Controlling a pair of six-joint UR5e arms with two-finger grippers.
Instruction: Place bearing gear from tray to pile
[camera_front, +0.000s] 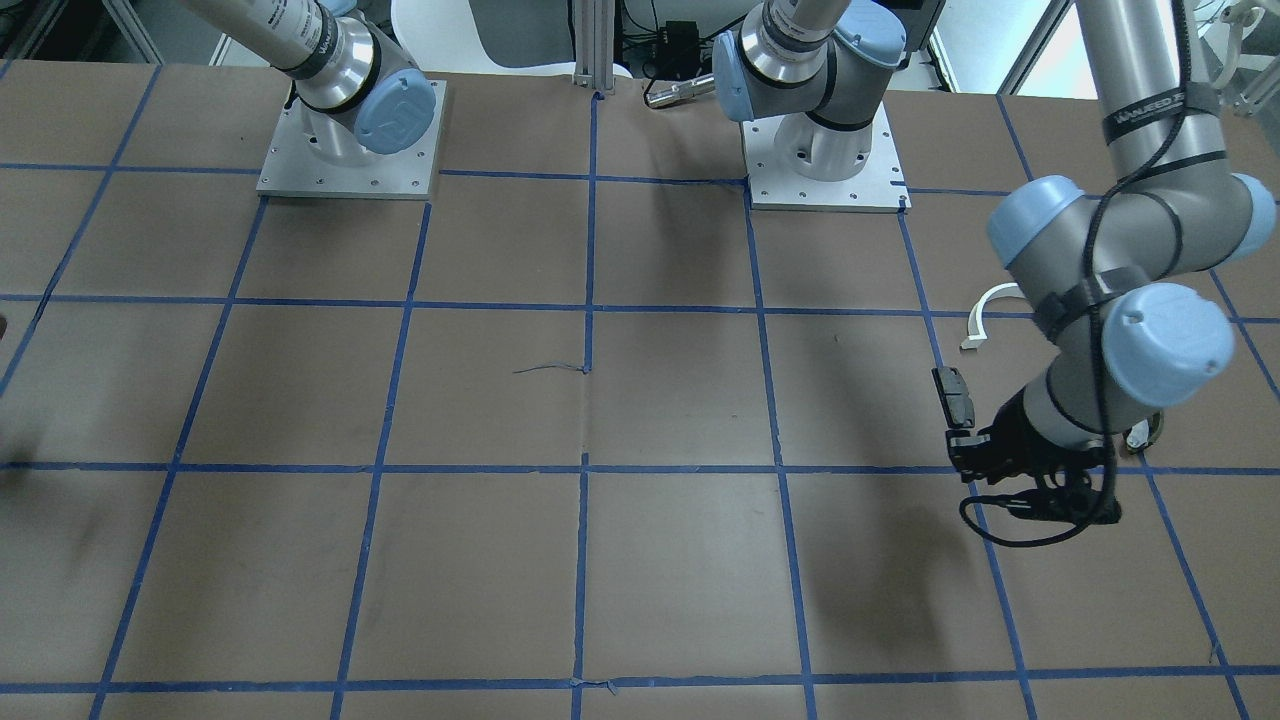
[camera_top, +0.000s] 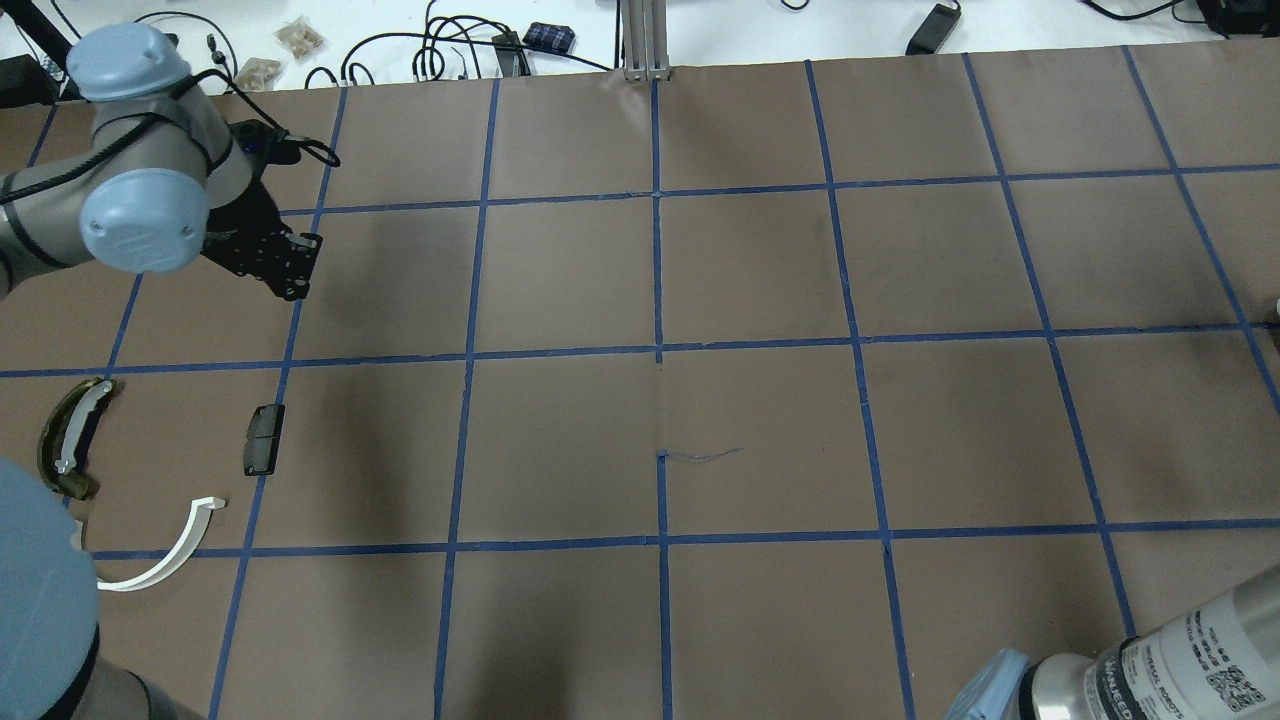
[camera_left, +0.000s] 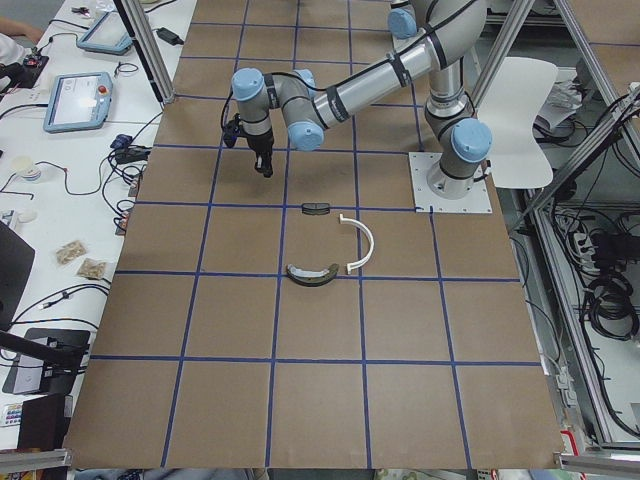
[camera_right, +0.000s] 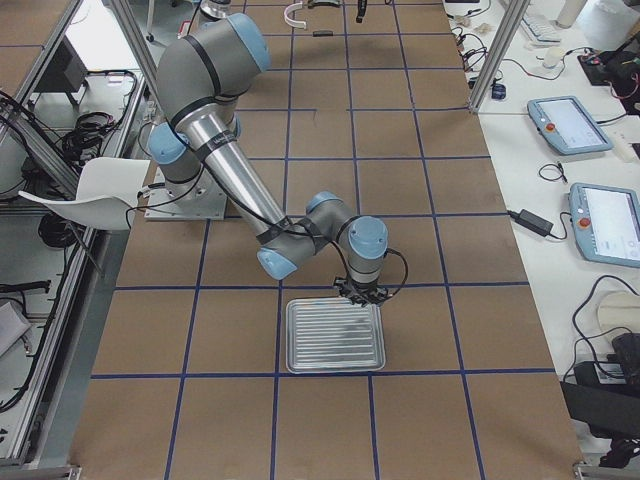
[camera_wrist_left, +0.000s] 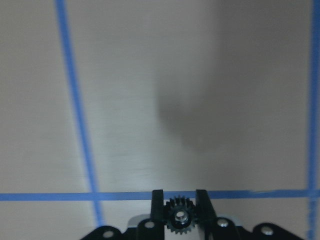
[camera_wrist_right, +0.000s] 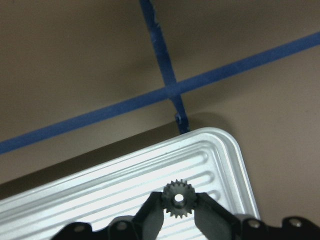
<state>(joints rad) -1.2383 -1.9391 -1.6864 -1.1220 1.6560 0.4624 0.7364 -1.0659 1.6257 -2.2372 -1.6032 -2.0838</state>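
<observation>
Left wrist view, bottom centre: the left gripper (camera_wrist_left: 179, 212), a black two-finger claw, is closed narrowly on a small black toothed bearing gear (camera_wrist_left: 180, 219). The gear's face is turned to the camera, above a brown paper-covered table (camera_wrist_left: 150, 100) marked with blue tape lines.

In the overhead view this claw sits in the upper left of the frame, higher in the picture than the pile and apart from it. The pile is a small black rectangular block (camera_top: 264, 440), an olive-green curved piece with a white insert (camera_top: 68, 437) at the far left edge, and a white half-ring arc (camera_top: 165, 552) at the lower left.

Right wrist view, bottom centre: the right gripper (camera_wrist_right: 178, 204) pinches a second matching dark gear (camera_wrist_right: 178, 198) over the upper right corner of a ribbed silver metal tray (camera_wrist_right: 100, 187).

The step in hand looks like the carry to the pile. To do it well, the left claw should probably head for the bare patch between the block and the arc. It should come low before opening so the round gear does not roll, and keep its fingers off the block.

The gear is tiny, with fine even teeth round its rim and a bright central bore. It is likely rigid, and because it is gripped only across its teeth it could slip.
</observation>
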